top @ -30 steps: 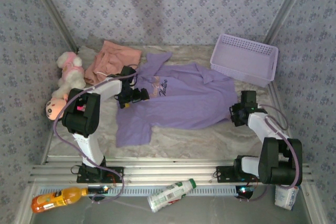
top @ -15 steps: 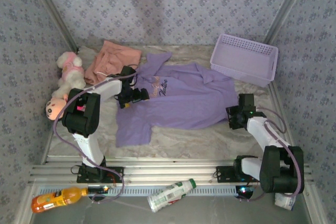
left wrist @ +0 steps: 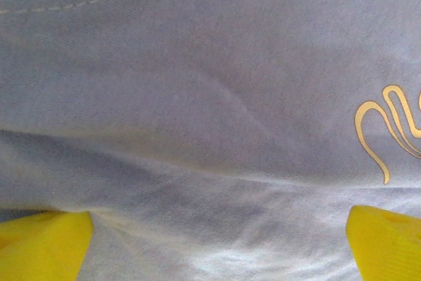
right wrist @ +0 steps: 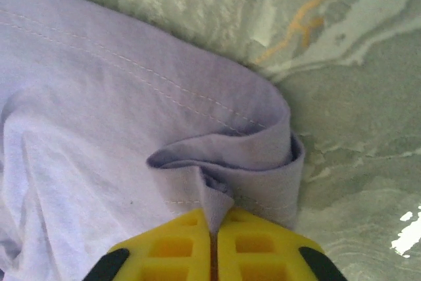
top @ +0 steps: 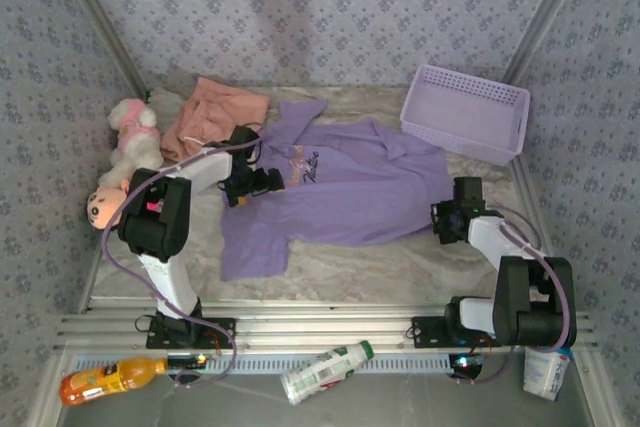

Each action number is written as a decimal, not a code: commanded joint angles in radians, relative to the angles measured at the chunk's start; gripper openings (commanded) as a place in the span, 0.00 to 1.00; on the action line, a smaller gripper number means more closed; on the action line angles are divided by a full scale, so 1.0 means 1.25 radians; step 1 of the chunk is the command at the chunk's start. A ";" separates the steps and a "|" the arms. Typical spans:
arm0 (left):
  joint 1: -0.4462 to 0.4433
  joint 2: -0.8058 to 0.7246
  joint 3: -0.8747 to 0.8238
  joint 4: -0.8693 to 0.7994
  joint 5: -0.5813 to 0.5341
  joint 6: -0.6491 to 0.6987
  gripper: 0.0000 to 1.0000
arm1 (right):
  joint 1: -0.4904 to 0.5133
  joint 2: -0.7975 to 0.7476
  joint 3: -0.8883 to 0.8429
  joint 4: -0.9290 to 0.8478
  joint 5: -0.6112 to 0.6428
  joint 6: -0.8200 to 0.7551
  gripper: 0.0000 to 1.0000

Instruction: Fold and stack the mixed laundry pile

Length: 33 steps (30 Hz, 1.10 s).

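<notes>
The lavender shirt [top: 340, 187] lies spread across the middle of the table, with the salmon-pink shorts [top: 215, 112] crumpled at the back left. My left gripper [top: 262, 182] hovers open over the shirt's chest next to the lettering; its yellow fingertips [left wrist: 39, 245] stand wide apart above the fabric [left wrist: 210, 97], and nothing is between them. My right gripper [top: 442, 222] is at the shirt's right edge. Its yellow fingers [right wrist: 171, 248] are shut on a pinched fold of the shirt's hemmed edge [right wrist: 250, 156].
A lavender mesh basket [top: 465, 112] stands at the back right. Pink-and-white plush toys [top: 130, 142] lie along the left wall. An orange bottle [top: 105, 379], a white bottle [top: 325, 372] and a cup [top: 545, 375] lie in front of the arm bases.
My right gripper shifted slightly at the shirt's right edge and closed on a fold of it. The left arm has not moved.
</notes>
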 commanded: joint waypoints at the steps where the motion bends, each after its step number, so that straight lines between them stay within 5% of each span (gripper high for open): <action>1: 0.005 0.003 -0.009 -0.040 -0.011 0.000 1.00 | -0.002 -0.011 0.065 -0.068 0.013 -0.057 0.07; 10: 0.004 -0.013 -0.008 -0.050 0.003 0.023 1.00 | 0.022 -0.099 0.055 -0.282 0.027 -0.183 0.06; 18: 0.002 -0.163 -0.024 -0.178 -0.053 0.005 1.00 | 0.038 -0.165 0.041 -0.408 0.014 -0.277 0.00; 26: -0.004 -0.373 -0.195 -0.331 -0.089 -0.023 0.99 | 0.045 -0.194 0.021 -0.427 -0.015 -0.373 0.00; 33: -0.094 -0.569 -0.376 -0.335 -0.059 -0.147 0.77 | 0.080 -0.161 0.017 -0.410 -0.032 -0.412 0.00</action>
